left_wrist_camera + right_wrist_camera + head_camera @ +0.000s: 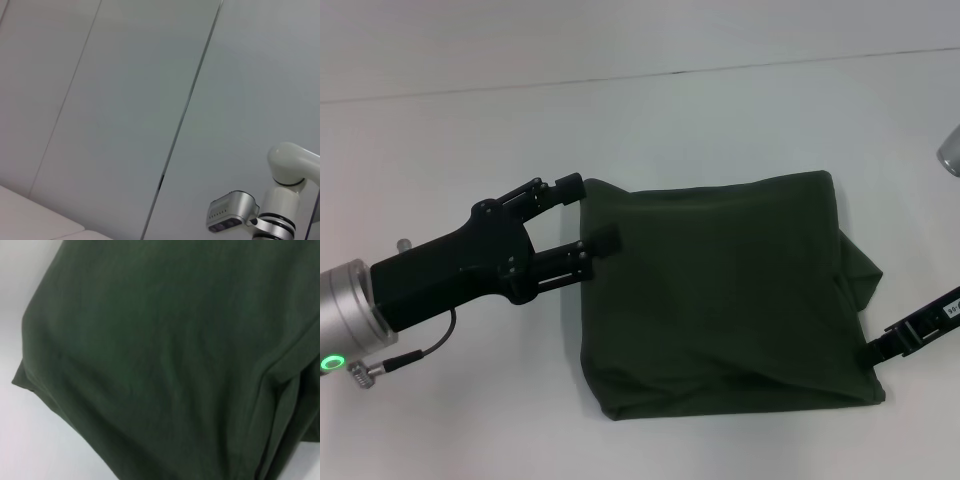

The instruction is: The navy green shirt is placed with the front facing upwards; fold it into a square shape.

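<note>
My left gripper (588, 215), fingers spread, hovers well above the shirt (720, 290)'s far-left corner; my right gripper (873, 349) touches its right edge, fingers hidden.

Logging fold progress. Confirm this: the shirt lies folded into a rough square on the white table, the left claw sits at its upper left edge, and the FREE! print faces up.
Not quite. No print shows: the head view has the shirt as plain green cloth, roughly square, on the white table, with the left claw at its upper left edge.
</note>
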